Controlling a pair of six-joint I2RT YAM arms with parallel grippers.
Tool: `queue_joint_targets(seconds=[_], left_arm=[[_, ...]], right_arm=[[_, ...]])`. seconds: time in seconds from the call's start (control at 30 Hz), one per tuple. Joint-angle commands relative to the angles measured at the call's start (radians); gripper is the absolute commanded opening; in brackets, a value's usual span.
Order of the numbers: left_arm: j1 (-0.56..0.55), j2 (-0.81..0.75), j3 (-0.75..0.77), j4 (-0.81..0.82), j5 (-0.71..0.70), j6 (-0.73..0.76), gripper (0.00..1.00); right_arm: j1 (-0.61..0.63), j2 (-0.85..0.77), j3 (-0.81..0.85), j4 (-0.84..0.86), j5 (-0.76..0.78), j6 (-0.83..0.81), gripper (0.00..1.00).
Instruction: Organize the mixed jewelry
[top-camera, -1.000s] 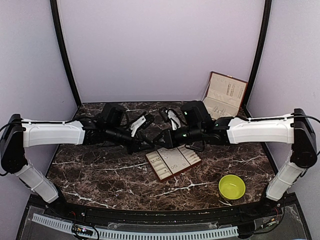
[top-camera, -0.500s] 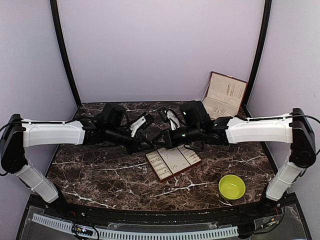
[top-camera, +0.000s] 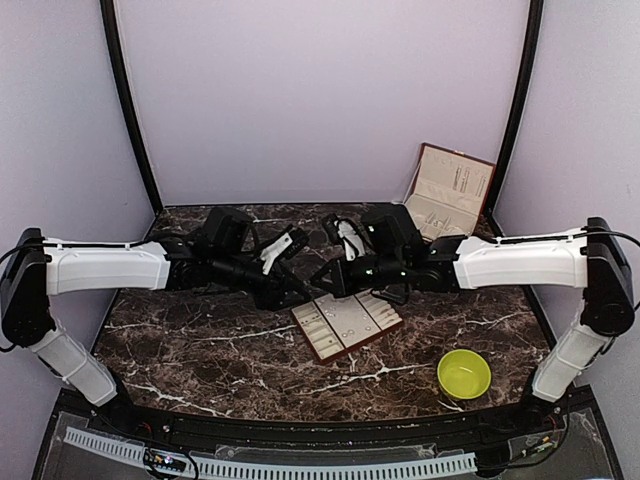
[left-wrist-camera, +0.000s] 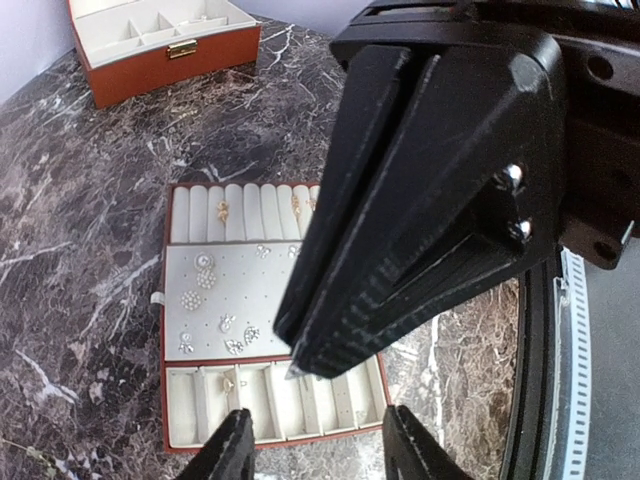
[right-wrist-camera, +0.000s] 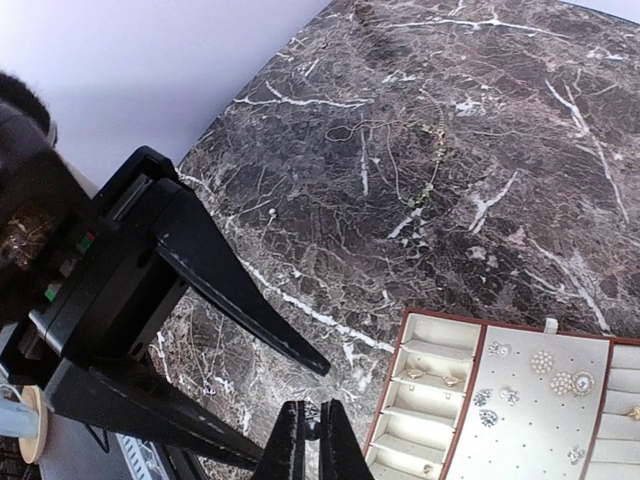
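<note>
Remote inspection, all positions taken from the compartment tray (top-camera: 325, 345).

1. The dark marble table (top-camera: 200, 350) carries the tray at its centre.
2. The left arm (top-camera: 110, 268) and right arm (top-camera: 520, 262) reach in from either side and meet over the tray's far left corner.
3. The reddish-brown jewelry box (top-camera: 452, 190) stands open beyond the tray, to its far right.
4. The yellow-green bowl (top-camera: 464, 373) sits to the near right of the tray, well apart from it.
5. The left gripper (left-wrist-camera: 318, 430) hovers above the tray with its fingers spread. I see nothing in them.
6. The right gripper (right-wrist-camera: 311, 415) is pinched closed, its tips lying between the left's spread fingers.
7. A thin chain (right-wrist-camera: 395, 165) lies looped on bare marble, apart from the tray. I cannot fix which side.
8. Studs and earrings (left-wrist-camera: 205, 290) rest on the tray's cream panel and in its slots.
9. A tiny silvery piece (right-wrist-camera: 311, 407) shows between the right tips, but I cannot tell its kind.
</note>
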Motion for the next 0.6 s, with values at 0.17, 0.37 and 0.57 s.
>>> queue_joint_targets(seconds=[0.17,0.37,0.57], left_arm=[[0.008,-0.058,-0.008,0.013,-0.014,-0.014,0.56],[0.102,-0.095,-0.013,0.041,-0.032,-0.070,0.57],[0.200,-0.122,-0.011,0.041,-0.086,-0.111,0.57]], right_arm=[[-0.062,-0.114,-0.124,0.013,0.072,-0.025,0.03],[-0.082,-0.178,-0.242,0.023,0.109,-0.071,0.03],[-0.082,-0.210,-0.340,0.041,0.134,-0.115,0.03]])
